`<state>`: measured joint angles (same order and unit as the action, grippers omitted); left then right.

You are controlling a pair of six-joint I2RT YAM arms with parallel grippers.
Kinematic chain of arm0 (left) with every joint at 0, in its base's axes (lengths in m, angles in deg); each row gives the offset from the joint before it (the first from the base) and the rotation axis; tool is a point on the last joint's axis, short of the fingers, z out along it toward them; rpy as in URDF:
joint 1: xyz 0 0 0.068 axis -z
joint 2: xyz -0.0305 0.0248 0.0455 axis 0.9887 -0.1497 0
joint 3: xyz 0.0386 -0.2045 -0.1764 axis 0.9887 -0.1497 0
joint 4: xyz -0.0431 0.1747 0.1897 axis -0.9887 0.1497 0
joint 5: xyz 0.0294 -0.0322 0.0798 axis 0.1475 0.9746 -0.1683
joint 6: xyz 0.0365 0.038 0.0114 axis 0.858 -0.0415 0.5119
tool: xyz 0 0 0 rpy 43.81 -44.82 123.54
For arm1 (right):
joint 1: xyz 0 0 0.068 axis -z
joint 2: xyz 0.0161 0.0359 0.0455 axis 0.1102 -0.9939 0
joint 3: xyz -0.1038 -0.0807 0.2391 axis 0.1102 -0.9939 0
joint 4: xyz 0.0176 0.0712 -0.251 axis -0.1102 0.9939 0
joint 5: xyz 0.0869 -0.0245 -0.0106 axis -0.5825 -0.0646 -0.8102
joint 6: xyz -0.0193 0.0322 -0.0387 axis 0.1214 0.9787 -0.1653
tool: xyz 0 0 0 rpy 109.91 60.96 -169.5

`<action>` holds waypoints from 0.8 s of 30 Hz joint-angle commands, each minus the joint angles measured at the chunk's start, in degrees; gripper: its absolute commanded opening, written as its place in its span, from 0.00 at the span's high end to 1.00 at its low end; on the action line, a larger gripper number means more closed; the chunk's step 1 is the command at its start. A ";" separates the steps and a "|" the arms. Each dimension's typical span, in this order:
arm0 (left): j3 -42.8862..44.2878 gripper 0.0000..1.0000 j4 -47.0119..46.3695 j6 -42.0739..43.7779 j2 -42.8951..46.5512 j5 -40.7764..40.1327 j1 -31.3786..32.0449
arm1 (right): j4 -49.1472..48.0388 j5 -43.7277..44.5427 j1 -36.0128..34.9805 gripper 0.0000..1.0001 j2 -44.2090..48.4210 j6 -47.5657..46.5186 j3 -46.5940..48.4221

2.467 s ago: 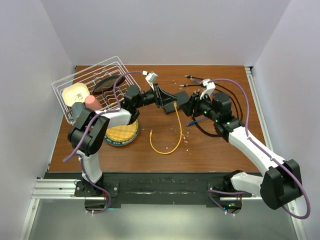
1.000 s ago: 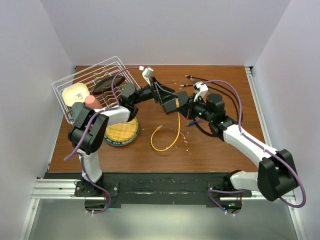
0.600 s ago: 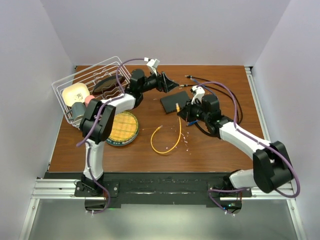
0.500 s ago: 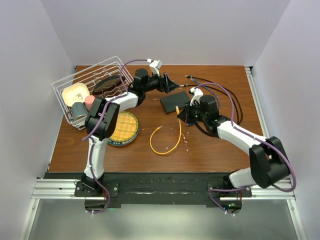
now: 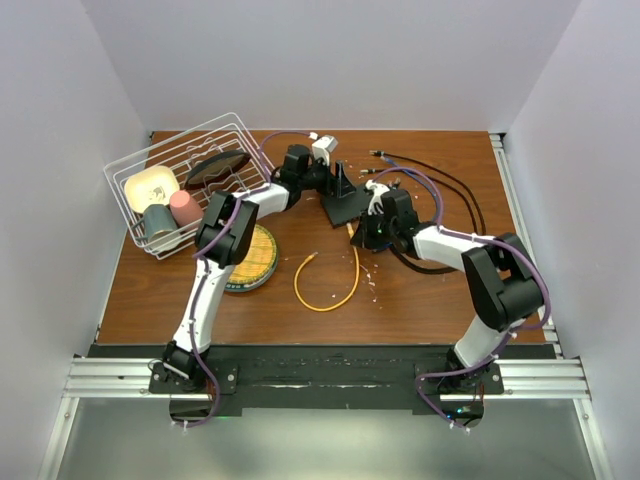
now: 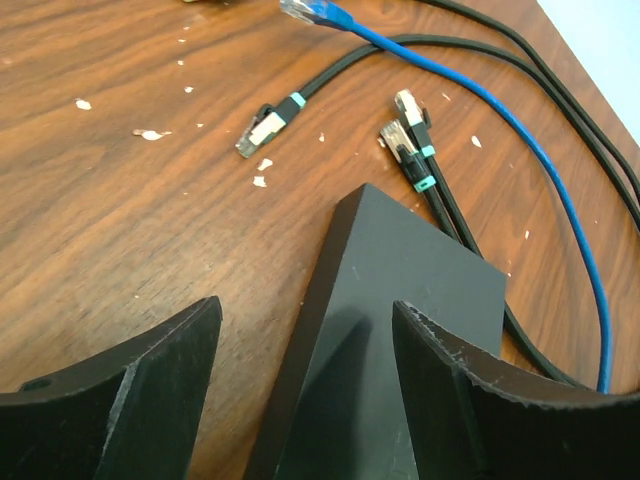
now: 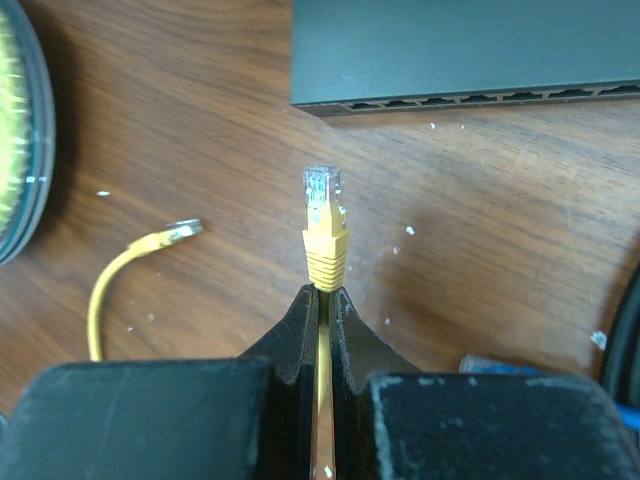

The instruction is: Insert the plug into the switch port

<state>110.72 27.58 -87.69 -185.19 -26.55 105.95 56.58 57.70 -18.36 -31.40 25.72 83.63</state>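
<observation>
The black switch [image 5: 352, 208] lies flat on the wooden table, and in the right wrist view its row of ports [image 7: 470, 98] faces my right gripper. My right gripper [image 7: 322, 292] is shut on the yellow cable just behind its plug [image 7: 323, 225]. The plug points at the port row from a short way off, without touching it. My left gripper [image 6: 305, 310] is open over the far corner of the switch [image 6: 410, 290], one finger [image 6: 150, 390] over the wood and the other finger [image 6: 460, 390] above the switch's top. The yellow cable [image 5: 325, 292] loops toward the near edge.
Black cables with plugs [image 6: 265, 125] and a blue cable [image 6: 570, 210] lie beyond the switch. A white wire basket [image 5: 125, 165] with a bowl and cups sits far left. A yellow-green plate [image 5: 255, 262] lies near it. The cable's free end [image 7: 170, 235] rests on the wood.
The left gripper has let go of the switch, which now lies on the table, and has come back over its far corner with jaws much wider. The right gripper has moved down, plug toward the ports.
</observation>
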 commanded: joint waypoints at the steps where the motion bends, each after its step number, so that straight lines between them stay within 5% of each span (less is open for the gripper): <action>1: 1.92 0.27 1.45 3.50 -0.53 2.99 0.58 | 1.32 -0.25 0.08 1.00 -1.88 -0.16 3.44; 24: -5.28 0.30 0.49 5.26 2.72 2.21 1.28 | 11.08 -0.16 0.08 1.00 -10.58 0.20 11.97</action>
<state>107.86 24.78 -83.74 -184.73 -23.97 107.02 66.39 57.59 -18.36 -41.43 25.76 93.64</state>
